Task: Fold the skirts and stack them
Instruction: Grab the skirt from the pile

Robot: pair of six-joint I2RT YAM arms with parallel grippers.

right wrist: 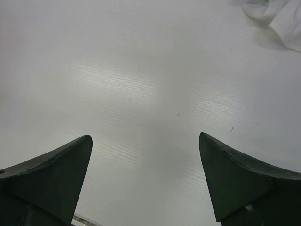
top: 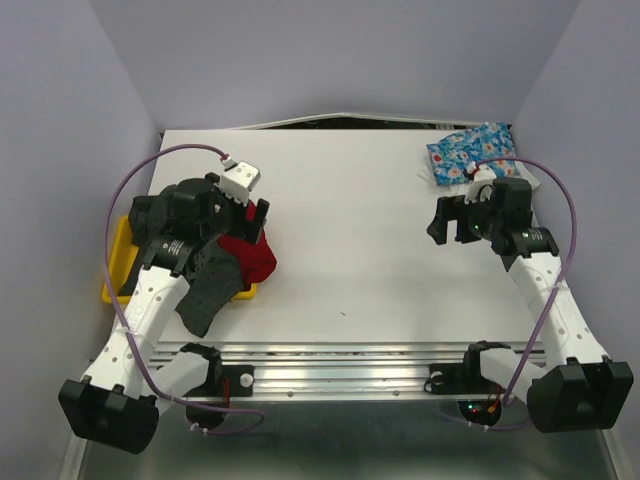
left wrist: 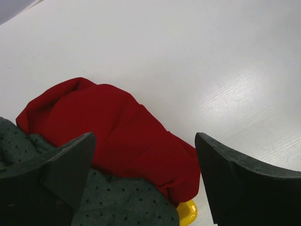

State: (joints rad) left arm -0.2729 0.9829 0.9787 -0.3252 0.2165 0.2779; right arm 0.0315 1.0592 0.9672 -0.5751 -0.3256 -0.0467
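Three skirts lie on the white table (top: 350, 260), in two separate places. The red skirt (left wrist: 117, 136) is bunched up at the left side, spilling over the inner edge of the yellow tray (top: 118, 250). The grey dotted skirt (top: 208, 288) lies crumpled against the red one on the near side. It covers the middle of the tray's near edge and reaches toward the table's near edge, partly under the left arm. The blue floral skirt (top: 468, 150) sits well apart, rumpled in the far right corner.

The left gripper (left wrist: 145, 141) hangs over the red skirt with its fingers spread wide and nothing between them. The right gripper (right wrist: 146, 139) is just on the near side of the floral skirt, over bare table. Its jaws are also spread wide and it holds nothing. A pale fold of cloth (right wrist: 282, 19) shows in the corner of the right wrist view; I cannot tell which garment it belongs to.
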